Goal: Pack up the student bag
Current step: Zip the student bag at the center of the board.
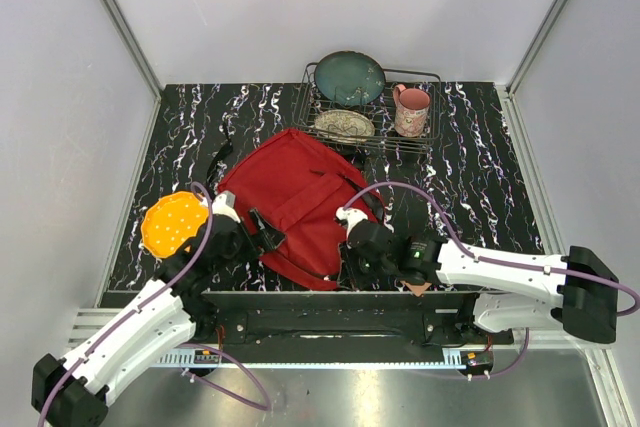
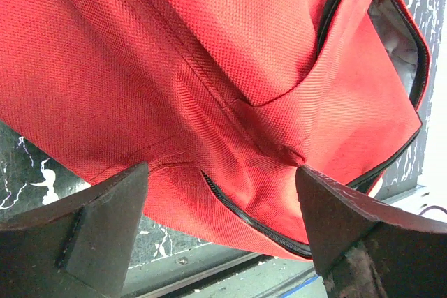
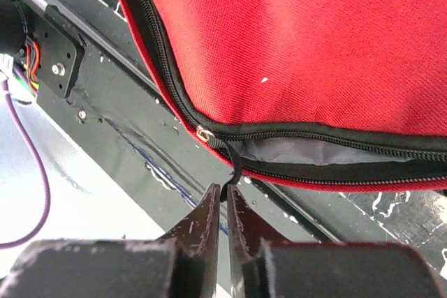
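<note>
Student bag (image 3: 314,40): red woven fabric, filling the upper right.
Zipper (image 3: 335,139): black trim along the bag's lower edge, parted to show grey lining (image 3: 307,151).
Slider (image 3: 204,133): small metal piece at the zipper's left bend.
Pull tab (image 3: 235,163): black strap hanging from the slider, its end between the fingertips.
Right gripper (image 3: 225,197): jaws nearly together (only a sliver of gap), pinching the pull tab.
Bracket (image 3: 56,54): black, screwed, upper left, coloured wires beside it.
Purple cable (image 3: 35,193): curving down the left side.

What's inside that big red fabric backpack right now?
Through the partly open black zipper of the soft red fabric backpack, only pale grey lining shows. Anything deeper is covered by the red cloth, so its contents cannot be told.
</note>
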Robot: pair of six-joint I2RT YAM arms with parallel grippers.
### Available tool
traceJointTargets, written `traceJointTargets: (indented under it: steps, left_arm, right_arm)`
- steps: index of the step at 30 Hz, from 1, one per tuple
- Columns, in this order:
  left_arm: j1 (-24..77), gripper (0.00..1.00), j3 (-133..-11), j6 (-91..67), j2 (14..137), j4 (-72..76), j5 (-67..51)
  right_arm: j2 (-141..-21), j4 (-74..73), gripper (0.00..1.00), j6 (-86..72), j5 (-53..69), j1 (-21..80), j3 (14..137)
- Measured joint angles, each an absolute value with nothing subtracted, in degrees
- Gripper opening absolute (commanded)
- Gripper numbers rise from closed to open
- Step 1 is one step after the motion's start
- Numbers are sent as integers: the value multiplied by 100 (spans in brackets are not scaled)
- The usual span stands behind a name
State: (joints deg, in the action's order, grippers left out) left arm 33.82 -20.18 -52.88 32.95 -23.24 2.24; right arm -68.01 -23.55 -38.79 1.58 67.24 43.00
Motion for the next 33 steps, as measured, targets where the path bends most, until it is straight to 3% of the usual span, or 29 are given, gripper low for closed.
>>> traceJointTargets:
  steps: [22, 33]
  left_arm:
    - [3387, 90, -2023, -5199, 3509, -2303, 167]
    - [3387, 89, -2023, -5183, 3542, -2274, 167]
  right_arm:
    - [-7240, -2265, 38, -3435, 126, 6724, 4320]
    - [-7389, -2250, 38, -3148, -38, 6724, 4554]
